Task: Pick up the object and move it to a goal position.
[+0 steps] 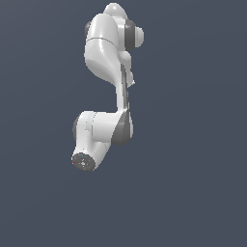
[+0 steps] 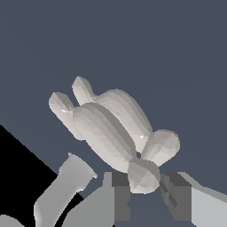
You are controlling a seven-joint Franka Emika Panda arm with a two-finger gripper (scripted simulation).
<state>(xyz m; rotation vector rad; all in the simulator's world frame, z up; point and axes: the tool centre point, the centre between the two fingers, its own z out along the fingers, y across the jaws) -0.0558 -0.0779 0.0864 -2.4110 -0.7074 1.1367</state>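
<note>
Claw (image 2: 145,199) is seen in the wrist view only: two dark-grey fingers (image 2: 119,197) with a gap between them, spread apart, not clenched. The object (image 2: 113,128) is seen with its rounded end lobe sitting in that gap; the lobe is about as wide as the gap. Contact between pads and lobe cannot be confirmed; but no clear background is visible on either side. The rest of the object, pale beige-grey with ridged finger-like bumps, extends away from the claw over the flat dark blue-grey surface (image 2: 177,53).

In the exterior view the white arm (image 1: 108,72) is seen from above, folded over itself. Claw and object are hidden beneath it there. A round flange with a small red mark (image 1: 83,161) faces the camera at the arm's lower end.
</note>
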